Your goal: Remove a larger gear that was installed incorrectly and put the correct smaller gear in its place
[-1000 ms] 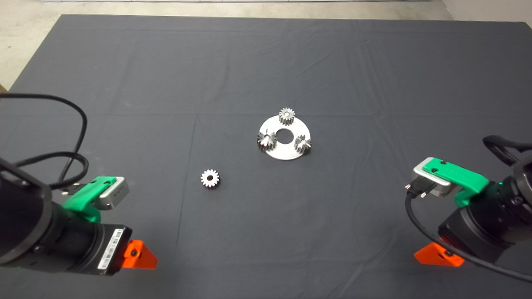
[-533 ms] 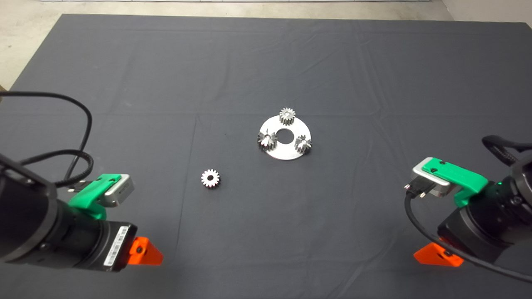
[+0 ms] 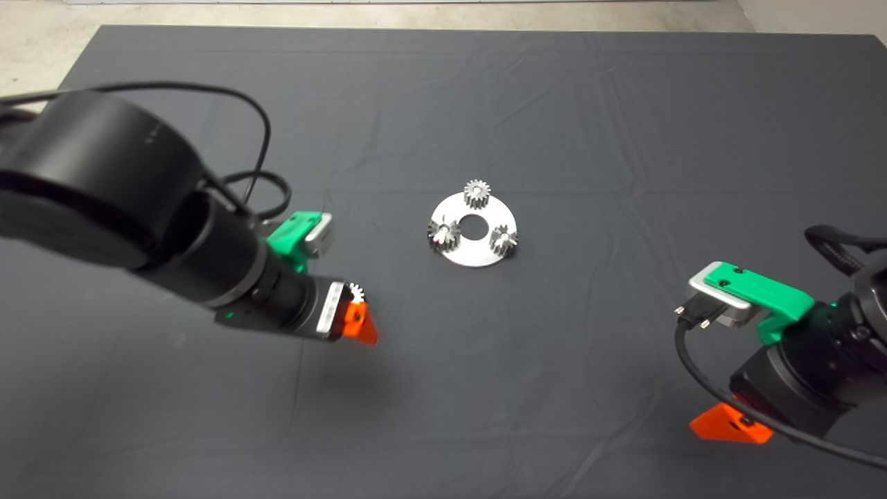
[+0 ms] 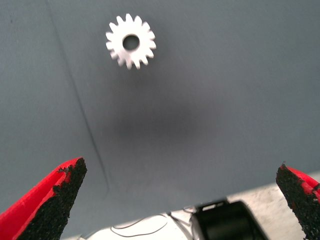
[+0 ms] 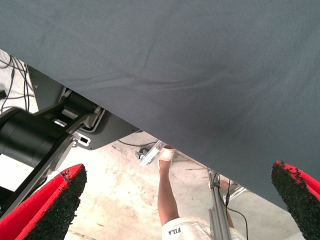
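Observation:
Three steel gears sit on a round steel plate [image 3: 485, 259] at the mat's middle. The one at the plate's left, the larger gear [image 3: 443, 233], looks widest, with dark-shadowed teeth. The others sit at the far side [image 3: 477, 193] and the right [image 3: 504, 240]. The smaller gear [image 4: 130, 41] lies loose on the mat to the plate's lower left, and only its top teeth [image 3: 357, 291] show past my left gripper [image 3: 352, 313]. That gripper [image 4: 179, 169] hangs above the gear, open, holding nothing. My right gripper [image 3: 731, 424] stays at the lower right edge, open [image 5: 177, 170] and empty.
The dark mat [image 3: 554, 125] has creases, and pale floor [image 3: 28, 55] shows past its far left corner. In the right wrist view the mat's edge [image 5: 150, 132] gives way to floor, a black machine base [image 5: 30, 140] and a person's leg [image 5: 167, 197].
My left arm has swung from the lower left edge in over the mat and now hangs above the loose smaller gear, covering most of it. The right arm and the plate's gears have not moved.

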`<state>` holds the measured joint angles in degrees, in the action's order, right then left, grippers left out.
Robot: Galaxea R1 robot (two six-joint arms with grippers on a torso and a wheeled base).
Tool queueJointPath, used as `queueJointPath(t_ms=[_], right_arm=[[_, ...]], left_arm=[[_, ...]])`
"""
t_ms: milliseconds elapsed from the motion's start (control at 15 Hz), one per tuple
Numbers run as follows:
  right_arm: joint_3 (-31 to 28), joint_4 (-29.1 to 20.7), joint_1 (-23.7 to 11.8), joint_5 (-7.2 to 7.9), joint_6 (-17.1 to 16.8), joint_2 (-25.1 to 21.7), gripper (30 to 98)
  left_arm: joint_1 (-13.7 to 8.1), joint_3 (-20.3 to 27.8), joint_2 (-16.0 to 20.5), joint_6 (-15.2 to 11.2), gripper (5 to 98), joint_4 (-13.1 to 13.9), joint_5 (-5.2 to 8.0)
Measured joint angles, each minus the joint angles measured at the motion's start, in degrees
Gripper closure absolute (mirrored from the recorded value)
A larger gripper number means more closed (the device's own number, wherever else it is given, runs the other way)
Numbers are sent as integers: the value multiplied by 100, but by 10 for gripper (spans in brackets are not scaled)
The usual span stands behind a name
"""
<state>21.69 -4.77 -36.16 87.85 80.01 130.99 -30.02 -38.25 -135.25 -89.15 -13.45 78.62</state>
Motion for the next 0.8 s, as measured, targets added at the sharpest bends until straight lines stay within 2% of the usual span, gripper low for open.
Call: queueJointPath(t_ms=[133, 333, 533, 800], right_arm=[[63, 2, 11, 0, 0, 107, 309], [74, 0, 11, -6, 0, 190, 309], [94, 0, 11, -13, 0, 236, 309], [94, 0, 13, -2, 0, 247, 309]], left_arm=[[169, -300, -245, 74, 58, -54, 15], [172, -688, -881, 199, 58, -93, 21], [172, -1332, -1615, 532, 58, -115, -28], [190, -1811, -1741, 604, 58, -146, 11]])
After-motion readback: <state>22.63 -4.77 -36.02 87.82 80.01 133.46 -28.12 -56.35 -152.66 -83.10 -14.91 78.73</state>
